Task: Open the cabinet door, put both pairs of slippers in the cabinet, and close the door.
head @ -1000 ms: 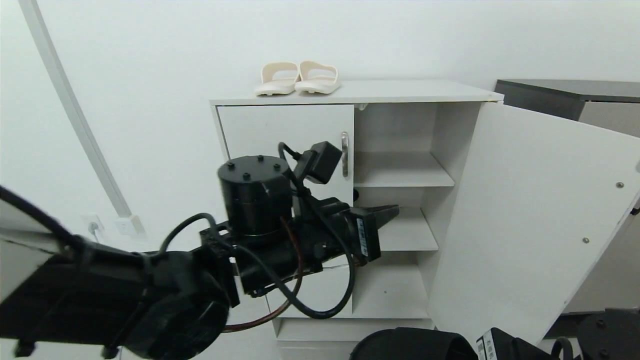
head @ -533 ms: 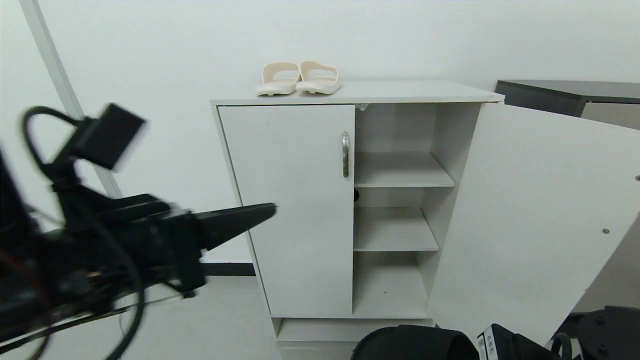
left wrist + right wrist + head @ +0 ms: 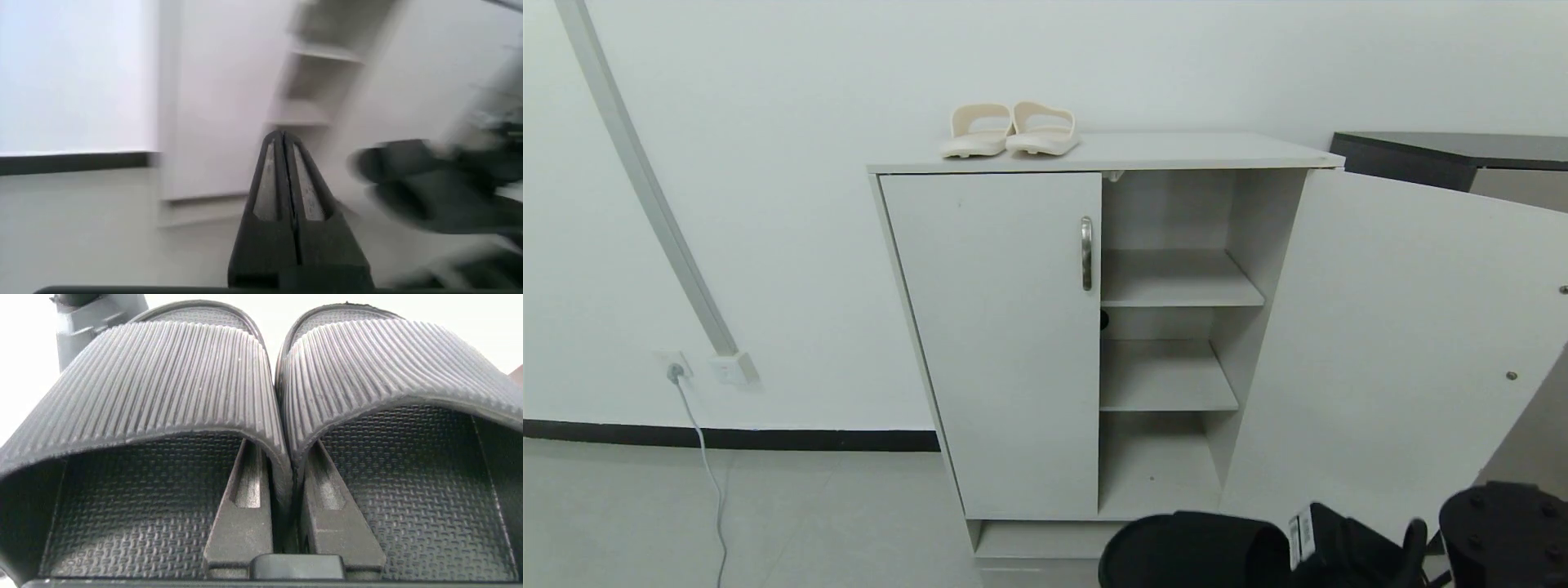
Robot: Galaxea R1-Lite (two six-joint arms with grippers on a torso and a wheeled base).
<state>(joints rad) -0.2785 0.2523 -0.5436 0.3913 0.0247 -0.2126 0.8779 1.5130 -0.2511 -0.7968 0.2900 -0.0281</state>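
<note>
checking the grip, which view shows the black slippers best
Right wrist view: both black slippers sit side by side, ribbed straps and textured footbeds plain, the right gripper pinching their inner walls. Head view catches one dark strap at the bottom edge; left wrist view, a blurred dark shape.

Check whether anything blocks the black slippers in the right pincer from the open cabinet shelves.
Nothing visible does. The right door stands swung wide, exposing the shelves beyond the black slippers held by the right pincer; the shut left door covers the other half.
</note>
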